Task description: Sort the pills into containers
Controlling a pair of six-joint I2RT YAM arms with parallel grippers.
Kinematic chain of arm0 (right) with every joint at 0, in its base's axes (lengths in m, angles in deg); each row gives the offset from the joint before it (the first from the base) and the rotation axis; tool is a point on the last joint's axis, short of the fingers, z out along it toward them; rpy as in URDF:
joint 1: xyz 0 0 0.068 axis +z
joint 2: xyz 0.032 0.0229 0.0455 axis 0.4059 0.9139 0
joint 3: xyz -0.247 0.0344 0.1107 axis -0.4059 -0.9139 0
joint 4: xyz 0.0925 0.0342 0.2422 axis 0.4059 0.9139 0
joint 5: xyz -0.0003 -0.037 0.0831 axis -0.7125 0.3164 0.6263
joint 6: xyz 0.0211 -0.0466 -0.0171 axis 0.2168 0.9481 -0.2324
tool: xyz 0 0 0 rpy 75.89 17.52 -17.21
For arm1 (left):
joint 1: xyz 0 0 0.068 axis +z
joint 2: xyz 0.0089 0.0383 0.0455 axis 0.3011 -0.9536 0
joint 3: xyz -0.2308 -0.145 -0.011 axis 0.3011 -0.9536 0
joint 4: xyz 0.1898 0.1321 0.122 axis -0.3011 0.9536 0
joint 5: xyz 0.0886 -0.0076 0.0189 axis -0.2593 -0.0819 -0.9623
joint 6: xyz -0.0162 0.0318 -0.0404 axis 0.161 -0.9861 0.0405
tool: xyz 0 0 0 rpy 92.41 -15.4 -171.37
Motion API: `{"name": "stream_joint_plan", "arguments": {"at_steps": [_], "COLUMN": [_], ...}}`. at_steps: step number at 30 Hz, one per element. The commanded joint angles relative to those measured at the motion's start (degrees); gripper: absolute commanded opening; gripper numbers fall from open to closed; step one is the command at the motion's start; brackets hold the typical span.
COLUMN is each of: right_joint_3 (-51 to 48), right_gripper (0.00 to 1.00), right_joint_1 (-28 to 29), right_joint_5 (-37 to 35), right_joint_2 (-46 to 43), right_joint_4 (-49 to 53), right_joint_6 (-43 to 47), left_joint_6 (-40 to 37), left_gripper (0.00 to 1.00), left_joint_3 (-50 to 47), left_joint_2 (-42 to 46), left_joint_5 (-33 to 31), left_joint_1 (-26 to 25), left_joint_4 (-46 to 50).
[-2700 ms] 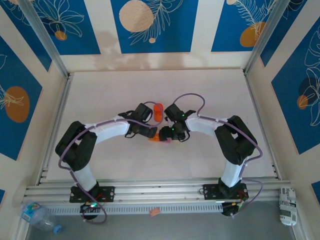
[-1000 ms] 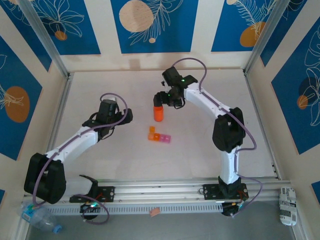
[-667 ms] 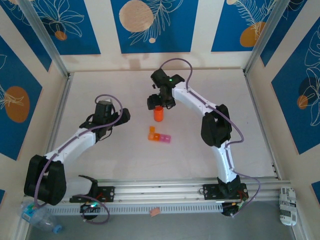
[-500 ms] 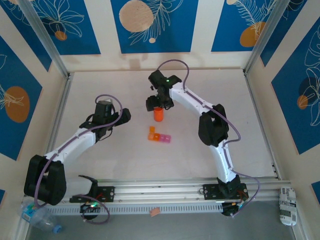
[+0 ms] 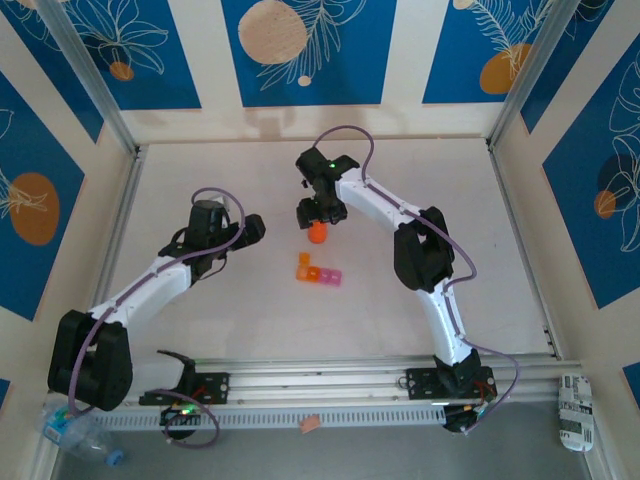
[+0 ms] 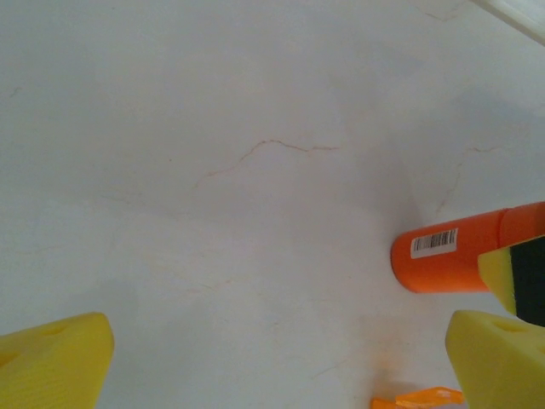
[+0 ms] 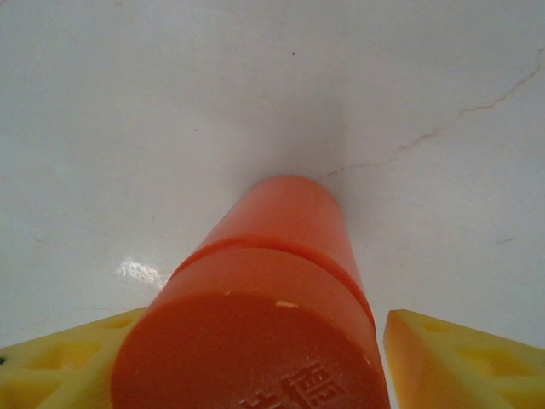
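On the bench, right fingers straddle the cap of the upright orange bottle. A sliver of gap shows on one side, so can't tell if they're clamped; left fingers are wide apart, holding nothing, off to the bottle's side. Containers sit just near-side of the bottle, between the arms, with no pills visible. Risk: the grip is high on a smooth round cap, so uneven contact could tip the bottle, and a fall toward the strip could knock it askew or scatter pills.
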Motion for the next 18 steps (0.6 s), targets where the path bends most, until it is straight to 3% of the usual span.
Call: {"name": "stream_joint_plan", "arguments": {"at_steps": [1, 11, 18], "right_joint_3": [-0.32, 1.92, 2.01], "right_gripper": [0.66, 0.6, 0.42], "right_joint_1": [0.32, 0.16, 0.08], "right_joint_5": [0.58, 0.99, 2.23], "right_joint_2": [0.15, 1.59, 1.87], "right_joint_4": [0.35, 0.78, 0.3], "right_joint_6": [0.42, 0.7, 0.57], "left_joint_6": [-1.53, -4.27, -4.85], "left_gripper": [1.0, 1.0, 1.0], "left_joint_3": [1.42, 2.69, 3.78], "left_joint_2": [1.18, 1.45, 1.08], "left_joint_5": [2.85, 4.52, 6.79], "left_joint_1": [0.71, 0.71, 0.69], "left_joint_4": [0.37, 3.11, 4.08]}}
